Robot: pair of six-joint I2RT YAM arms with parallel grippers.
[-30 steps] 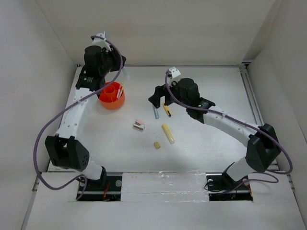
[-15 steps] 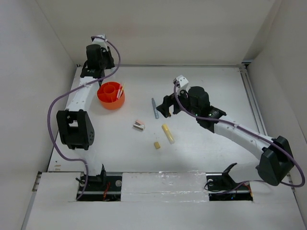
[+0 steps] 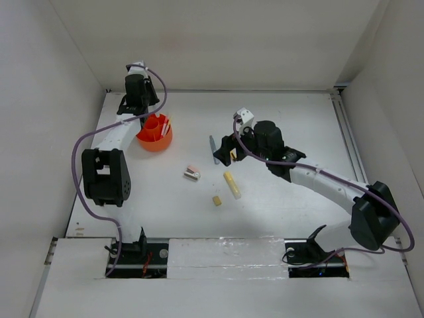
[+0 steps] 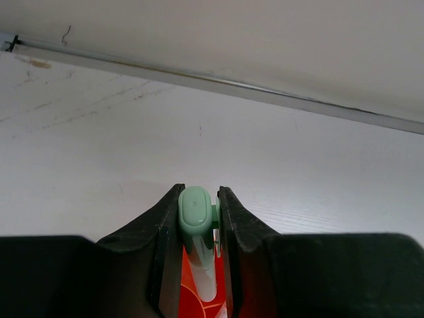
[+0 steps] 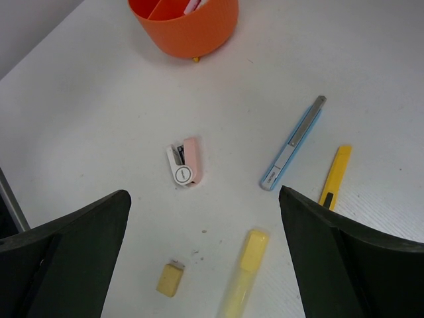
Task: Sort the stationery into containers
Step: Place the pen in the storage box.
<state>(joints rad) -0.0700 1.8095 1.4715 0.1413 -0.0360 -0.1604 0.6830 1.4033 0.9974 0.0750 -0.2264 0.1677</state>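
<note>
In the right wrist view we lose the far rim of the round orange plastic cup (image 5: 185, 30) to the top edge, and the near end of the pale yellow marker (image 5: 244, 271) to the bottom edge. The near end of the slim yellow plastic cutter (image 5: 334, 175) is hidden behind a black finger (image 5: 351, 265). In the left wrist view the pale green round-capped pen (image 4: 197, 245) ends just above the bottom edge, and the cup shows only as slivers beside it. From above, we find the cup's contents too small to tell.

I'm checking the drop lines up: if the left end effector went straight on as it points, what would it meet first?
What it would meet first I cannot tell: the green-capped pen is clamped in the left end effector, over the orange cup, but the views don't settle just where that points.
</note>
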